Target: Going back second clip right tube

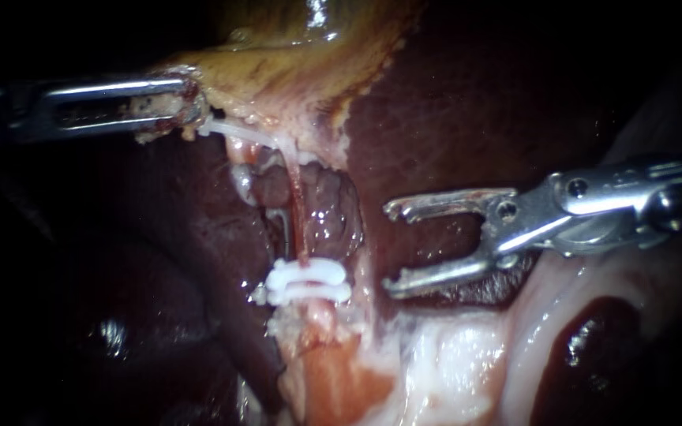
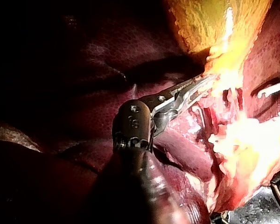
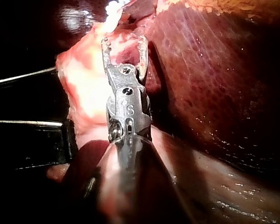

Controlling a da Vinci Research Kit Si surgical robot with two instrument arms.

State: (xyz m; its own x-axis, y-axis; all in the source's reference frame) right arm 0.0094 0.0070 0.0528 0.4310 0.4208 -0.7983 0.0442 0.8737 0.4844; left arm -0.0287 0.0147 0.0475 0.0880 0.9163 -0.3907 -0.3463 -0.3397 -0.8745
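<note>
Your right instrument (image 1: pixel 390 248) had its jaws spread and empty, the clips (image 1: pixel 309 282) on the upright tube (image 1: pixel 297 213) lying just leftward; your left instrument (image 1: pixel 187 101) pinched the gallbladder (image 1: pixel 278 63).

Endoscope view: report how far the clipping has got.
Done: white clips close the tube. In hand: the left instrument grips tissue; the right instrument stands beside the clips, apart, jaws open and empty.
</note>
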